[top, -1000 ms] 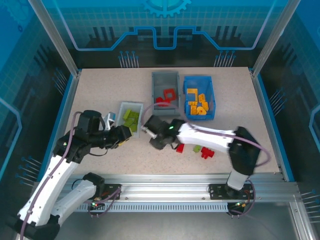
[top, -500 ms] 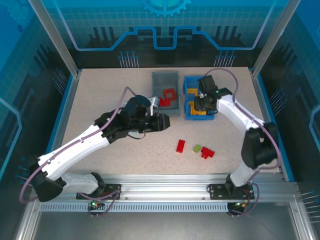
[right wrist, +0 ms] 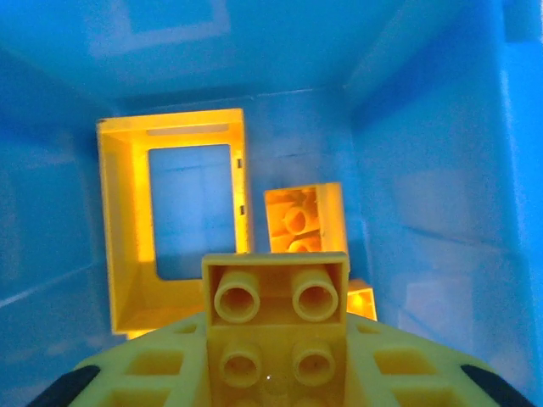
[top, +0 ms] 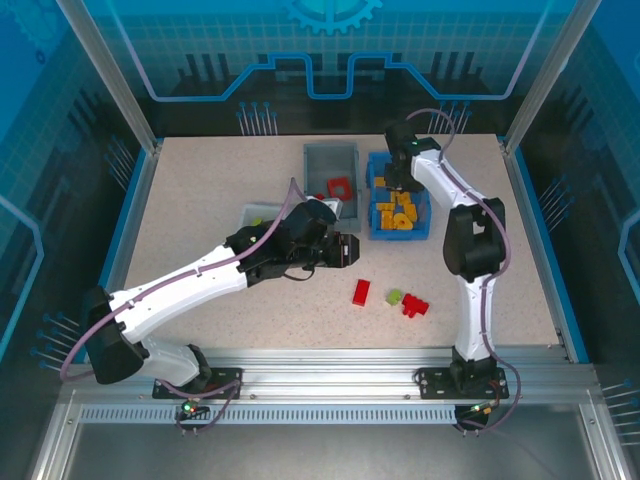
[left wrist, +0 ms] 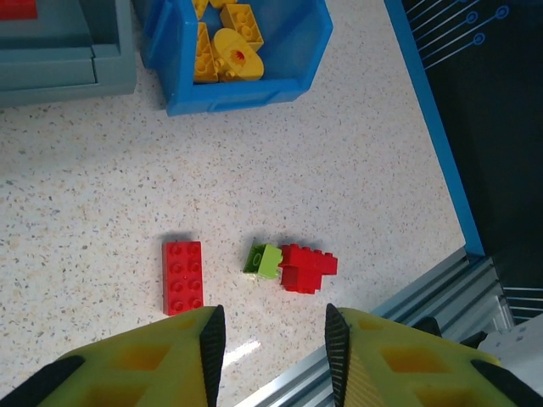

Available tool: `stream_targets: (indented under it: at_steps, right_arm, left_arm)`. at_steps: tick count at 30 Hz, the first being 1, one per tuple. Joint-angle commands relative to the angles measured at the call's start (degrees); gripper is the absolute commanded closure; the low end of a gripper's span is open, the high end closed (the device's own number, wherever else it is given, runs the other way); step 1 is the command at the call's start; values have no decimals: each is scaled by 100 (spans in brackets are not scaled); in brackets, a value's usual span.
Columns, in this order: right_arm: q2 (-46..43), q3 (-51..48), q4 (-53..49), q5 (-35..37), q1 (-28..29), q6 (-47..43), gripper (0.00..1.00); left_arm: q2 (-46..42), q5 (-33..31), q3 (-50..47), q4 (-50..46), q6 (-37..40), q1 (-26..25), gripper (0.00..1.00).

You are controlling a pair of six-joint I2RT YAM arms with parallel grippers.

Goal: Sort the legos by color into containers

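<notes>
My left gripper (left wrist: 271, 329) hangs high over the table (left wrist: 356, 170), near its middle. The yellow fingers (left wrist: 208, 335) are apart with nothing between them. Just ahead of it three legos lie loose on the bare top: a flat red brick (left wrist: 182, 276), a green brick (left wrist: 262, 261) and, right against the green one, a red clump (left wrist: 307, 268). From above I see these three toward the table's near edge, right of centre.

The grey bin (top: 330, 160) and blue bin (top: 400, 236) stand side by side at the far edge. Red pieces (top: 338, 187) lie in the grey one and yellow pieces (top: 398, 212) in the blue. The white bin (top: 255, 212) sits left of them, partly hidden by my left arm.

My right gripper (top: 399, 178) is over the far end of the blue bin. Its wrist camera shows a yellow brick (right wrist: 276, 318) at the fingertips, with a yellow frame (right wrist: 174, 212) and a smaller yellow block (right wrist: 304, 220) on the bin floor beyond. I cannot tell whether the fingers clamp that brick or stand free of it.
</notes>
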Motion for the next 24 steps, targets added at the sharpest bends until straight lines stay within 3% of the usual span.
stream_targets:
  at_steps: [1,5,13,19,24]
  right_arm:
    - [222,412,-566,345,50,17,54]
    - [-39,400,-414,391,258,-179,43]
    - [-1256,4,-270,629,696,-147,44]
    - [-3083,-1540,104,577,971,54,49]
    - [-4849,-3177,39,-92,1326,329,49]
  left_arm:
    - [20,-204,212,109,188,-32,61]
    - [-11,-252,174,10,212,-31,60]
    - [-137,-226,-211,1,160,-33,59]
    - [-65,-210,-470,-52,235,-146,57]
    - [340,-294,-448,-134,379,-409,54]
